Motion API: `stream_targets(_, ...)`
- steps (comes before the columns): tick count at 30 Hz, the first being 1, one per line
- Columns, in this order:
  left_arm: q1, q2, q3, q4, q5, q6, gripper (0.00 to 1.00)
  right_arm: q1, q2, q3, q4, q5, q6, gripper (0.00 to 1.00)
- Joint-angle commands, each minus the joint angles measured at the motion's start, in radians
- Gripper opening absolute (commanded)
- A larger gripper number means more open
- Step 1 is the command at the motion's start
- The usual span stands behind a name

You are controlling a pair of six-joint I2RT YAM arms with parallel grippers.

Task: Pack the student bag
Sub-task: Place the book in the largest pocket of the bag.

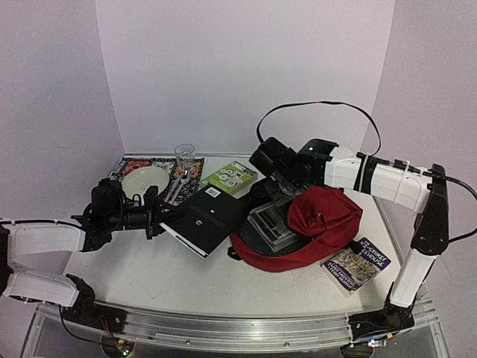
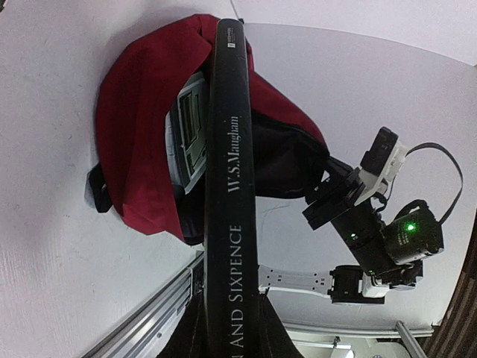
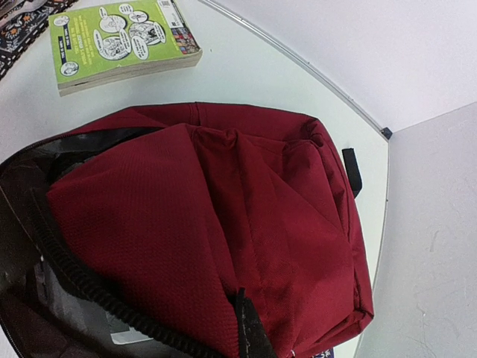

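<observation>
The student bag [image 1: 320, 220] lies right of centre, dark red, its mouth facing left and held agape. Inside shows a grey plastic box. My right gripper [image 1: 285, 192] reaches in from the right and is shut on the bag's upper flap; in the right wrist view one dark fingertip [image 3: 250, 328] is buried in the red fabric [image 3: 223, 216] beside the black zip [image 3: 74, 280]. My left gripper [image 1: 155, 212] is shut on a black hardback book [image 1: 205, 218], lifted and pointing at the bag's opening. Its spine [image 2: 232, 186] runs up between my left gripper [image 2: 231, 339] toward the bag [image 2: 138, 112].
A green paperback [image 1: 231, 177] lies behind the bag. Another paperback [image 1: 358, 265] rests at the front right. At the back left a patterned placemat [image 1: 128, 165] carries a white plate [image 1: 145, 180], a glass [image 1: 184, 156] and a fork [image 1: 179, 186]. The table's metal edge [image 2: 149, 313] runs below the black book.
</observation>
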Motion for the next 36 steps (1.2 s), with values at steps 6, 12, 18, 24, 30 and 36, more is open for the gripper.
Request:
stream_targets(6, -0.066, 0.132, 0.162, 0.147, 0.120, 0.053, 0.00, -0.013, -0.037, 0.067, -0.009, -0.033, 0.016, 0.00)
stream_targets(12, -0.092, 0.261, 0.275, 0.156, 0.117, 0.089, 0.00, -0.012, -0.061, 0.024, 0.037, -0.094, 0.007, 0.00)
stream_targets(18, -0.152, 0.455, 0.389, 0.189, 0.144, 0.074, 0.00, -0.013, -0.094, -0.002, 0.079, -0.148, -0.006, 0.00)
stream_targets(24, -0.167, 0.544, 0.438, 0.258, 0.141, 0.050, 0.00, -0.009, -0.118, -0.021, 0.114, -0.212, -0.037, 0.00)
stream_targets(30, -0.187, 0.670, 0.571, 0.315, 0.144, 0.032, 0.00, -0.002, -0.139, -0.051, 0.149, -0.270, -0.052, 0.00)
stream_targets(36, -0.207, 0.807, 0.696, 0.367, 0.129, 0.006, 0.00, 0.011, -0.148, -0.054, 0.156, -0.301, -0.057, 0.00)
